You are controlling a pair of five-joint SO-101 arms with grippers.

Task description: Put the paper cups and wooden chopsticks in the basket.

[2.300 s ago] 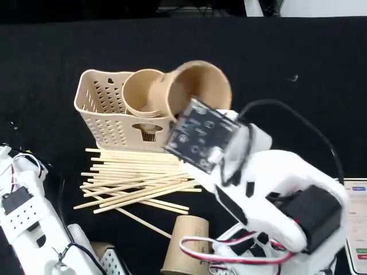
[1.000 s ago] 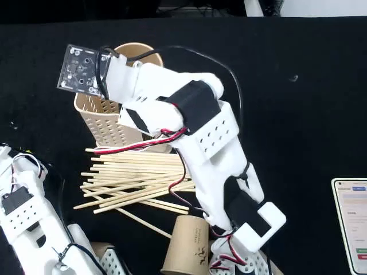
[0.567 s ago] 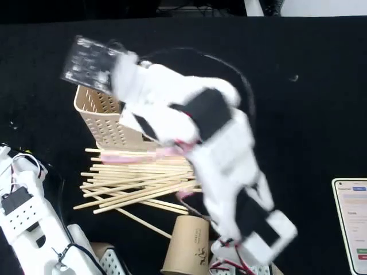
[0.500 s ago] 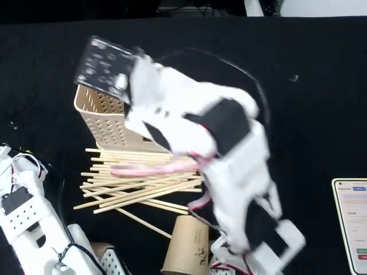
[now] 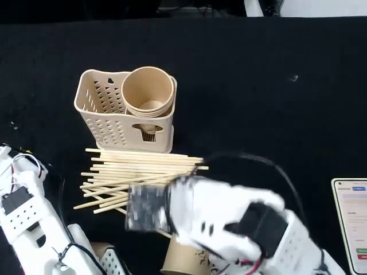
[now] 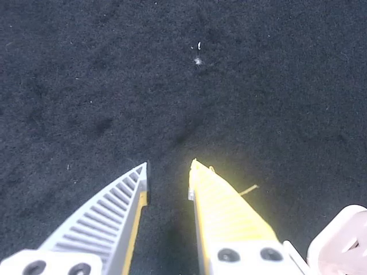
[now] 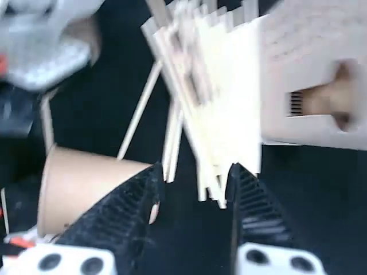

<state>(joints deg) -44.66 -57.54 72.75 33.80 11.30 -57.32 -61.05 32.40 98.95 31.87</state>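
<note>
The left gripper (image 6: 167, 166) is hovering over the black table (image 6: 172, 69), its jaws slightly parted. The basket (image 5: 112, 129) is standing at the far left, holding stacked cups (image 5: 148, 91) in its right end. Chopsticks (image 5: 137, 163) are lying just near of it. The right gripper (image 7: 195, 172) is hanging spread above their near edge, beside a tipped cup (image 7: 80, 183).

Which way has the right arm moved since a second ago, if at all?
Yes. The right arm has pulled back from above the basket toward its own base; its end effector, open, now hangs over the chopsticks.
</note>
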